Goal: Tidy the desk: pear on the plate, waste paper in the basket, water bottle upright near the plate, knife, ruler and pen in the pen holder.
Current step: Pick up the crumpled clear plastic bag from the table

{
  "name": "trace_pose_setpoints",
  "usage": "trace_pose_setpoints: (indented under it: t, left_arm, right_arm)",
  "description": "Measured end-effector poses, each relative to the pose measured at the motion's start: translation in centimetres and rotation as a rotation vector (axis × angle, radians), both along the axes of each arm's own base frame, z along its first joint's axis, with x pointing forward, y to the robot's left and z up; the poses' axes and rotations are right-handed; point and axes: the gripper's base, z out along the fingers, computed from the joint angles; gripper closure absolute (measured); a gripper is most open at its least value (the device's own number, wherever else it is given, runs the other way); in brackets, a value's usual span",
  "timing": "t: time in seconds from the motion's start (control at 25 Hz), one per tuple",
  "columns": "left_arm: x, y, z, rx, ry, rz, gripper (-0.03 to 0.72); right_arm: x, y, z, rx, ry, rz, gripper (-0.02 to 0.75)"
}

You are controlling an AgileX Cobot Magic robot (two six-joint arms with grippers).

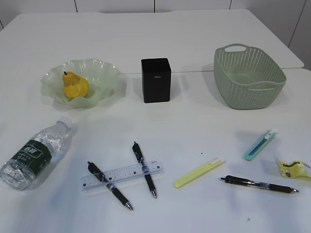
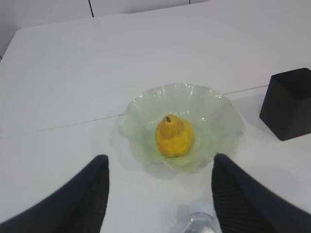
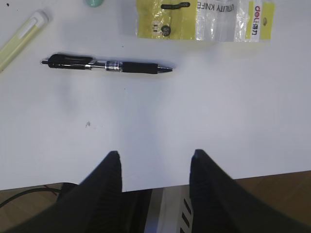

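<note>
Evidently the pear [image 1: 75,86] already sits in the plate [image 1: 104,73], so the step in hand is, by my judgement, one of the pickups along the near edge. At the near right, the right gripper [image 3: 154,167] hangs with jaws parted and nothing between them above the desk [image 1: 194,141] edge; beyond it lies a slim black pen [image 3: 107,65] with a ribbed grip, and just past that the waste paper [image 3: 204,19], a flat, glossy yellow-and-clear wrapper. Flat film gives little to pinch, so coming down on a raised fold should serve best. At the near left, the left gripper [image 2: 158,179] is likewise spread and empty, the cap of the water bottle [image 1: 34,153] just below it; that clear, crinkled bottle lies on its side and may roll, so gripping across its body seems wise. In the near middle a transparent ruler [image 1: 121,174] lies across two more pens [image 1: 144,169], with a yellow knife [image 1: 198,172] and a teal one [image 1: 261,144] to the right. Farther back stand the ruffled glass plate at left, the matte black pen holder [image 1: 156,80] in the middle, and the woven-look basket [image 1: 249,77] at right, empty.
</note>
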Motion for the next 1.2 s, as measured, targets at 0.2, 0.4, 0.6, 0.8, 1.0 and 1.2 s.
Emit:
trace_pose_setpoints:
  t: [0.2,0.4,0.6,0.8,1.0,1.2]
  left_arm:
    - [-3.1,0.4,-2.2,-0.082,-0.098,0.025,0.221]
    - [-4.0,0.6,-2.5,-0.132,-0.147,0.052,0.221]
    - [-4.1,0.6,-2.5,-0.135,-0.148,0.054,0.222]
    - [-4.1,0.6,-2.9,-0.131,-0.103,0.055,0.222]
    - [-4.3,0.6,-3.6,-0.125,-0.027,0.056,0.222]
    - [-4.5,0.6,-3.6,-0.124,-0.017,0.056,0.222]
  right_arm:
    - [0.0,0.0,0.0,-0.002,-0.001,0.000,0.368]
    - [0.2,-0.1,0.0,-0.007,-0.020,0.004,0.368]
    - [0.2,-0.1,0.0,-0.008,-0.025,0.008,0.367]
    - [0.5,-0.2,0.1,-0.029,-0.055,0.009,0.367]
    - [1.2,-0.7,-0.5,-0.063,-0.068,-0.025,0.367]
    - [2.6,-1.2,-2.6,-0.096,-0.003,-0.076,0.340]
